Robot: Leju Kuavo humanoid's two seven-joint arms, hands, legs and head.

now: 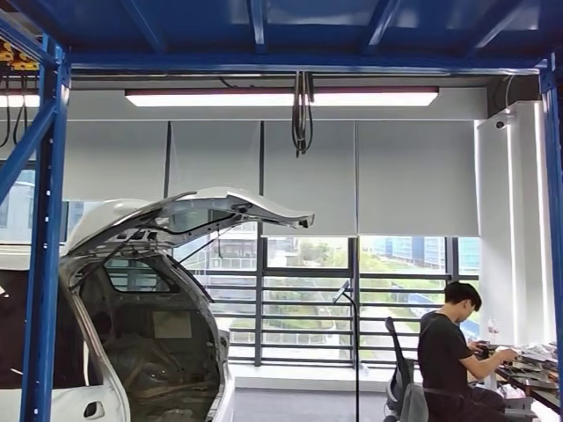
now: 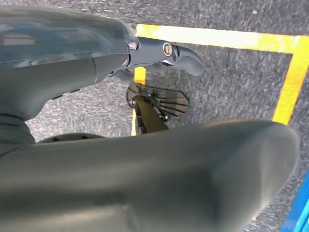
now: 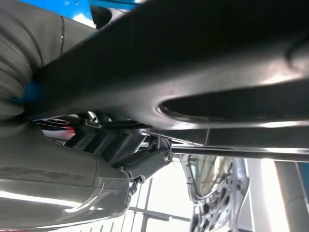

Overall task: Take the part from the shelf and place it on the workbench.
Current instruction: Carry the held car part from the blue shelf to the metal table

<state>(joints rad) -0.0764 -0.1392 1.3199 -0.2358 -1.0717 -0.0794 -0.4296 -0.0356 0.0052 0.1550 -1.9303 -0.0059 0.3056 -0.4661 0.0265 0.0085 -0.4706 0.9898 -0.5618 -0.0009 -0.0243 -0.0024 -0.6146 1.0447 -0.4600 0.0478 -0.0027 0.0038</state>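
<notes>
Looks out from under a blue steel rack (image 1: 41,264), square-sectioned and braced, towards a white car body (image 1: 166,215) with its tailgate propped high, presumably so the bare boot shell can be reached. Carries the task's part, a long black moulded panel (image 3: 218,58), glossy, smooth and shallowly recessed, off the shelf and clear of any surface. Clamps the right hand (image 3: 73,179) on it from beneath, dark fingers (image 3: 153,162) pressed along its lower edge to bear the weight. Hangs the left hand (image 2: 109,58) over speckled grey floor (image 2: 236,82) crossed by a yellow tape line (image 2: 218,37); cannot tell whether that hand grips, since the broad dull form beside it may be the panel's rounded end. Includes a seated person (image 1: 451,352) at a cluttered desk (image 1: 531,374), well apart.
</notes>
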